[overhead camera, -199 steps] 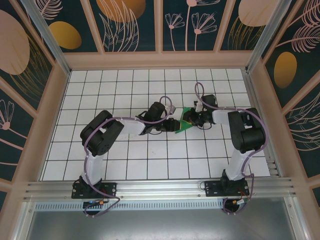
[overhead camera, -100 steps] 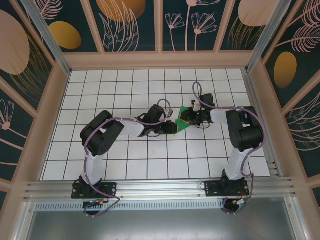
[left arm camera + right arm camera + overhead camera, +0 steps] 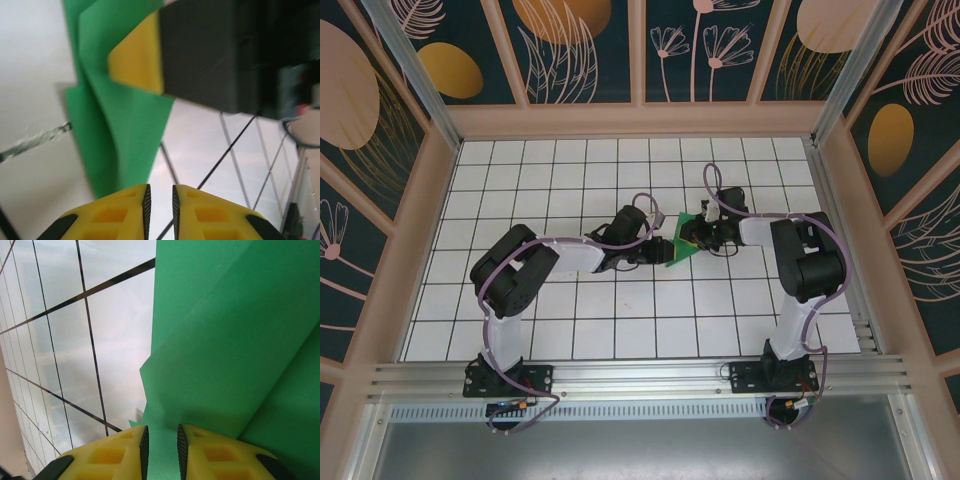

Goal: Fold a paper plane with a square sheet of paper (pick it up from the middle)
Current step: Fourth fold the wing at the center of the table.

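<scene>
Paper: bright green creased paper sheet, centre of top view, over white gridded table.
Right gripper: part open over a green layer, lower edge of right wrist view.
Left gripper: jaws nearly together, green edge meets them; whether it is nipped, cannot tell.
Progress: several folds in, layered flaps; likely no finished dart yet, wing folds left.
Containers: none to report.
</scene>
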